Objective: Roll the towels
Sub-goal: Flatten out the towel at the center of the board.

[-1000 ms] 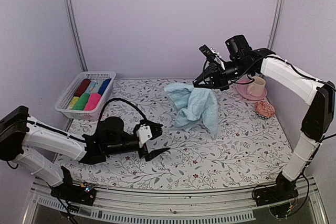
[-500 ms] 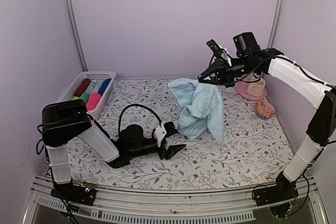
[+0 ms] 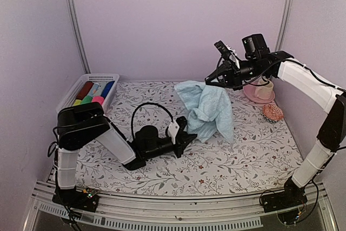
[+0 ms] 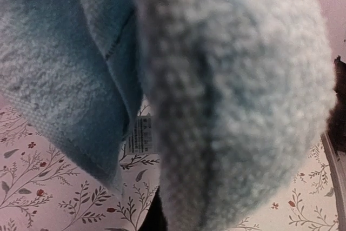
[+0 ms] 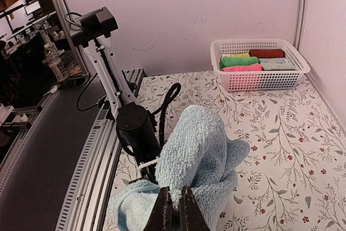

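Over at 10 o'clock on the flowered table [image 3: 248,155] sits a white basket [image 3: 69,100] with rolled cloths packed in it, the pink towel [image 3: 98,100] among them, rolled up at its near end. The left arm lies low across the tabletop, and the left gripper [image 3: 187,137] points toward 2 o'clock, its tip right at the bottom hem of the pale blue towel [image 3: 208,106]. Its own camera sees little but blue terry and a small white label [image 4: 141,133], so I cannot tell whether the jaws have closed on the cloth or only stand against it. The pale blue towel is unrolled and bunched, hanging in loose folds just past the table's middle toward 12 o'clock, its lower end clear of the surface. The right gripper [image 3: 208,81] has it by the top, up in the air, fingers pinched tight together on a fold. Further right, at 2 o'clock, a pink dish [image 3: 250,94] carries a cup [image 3: 265,88], and nearer, well apart from the towel, lies a small pink-and-white thing [image 3: 273,112].
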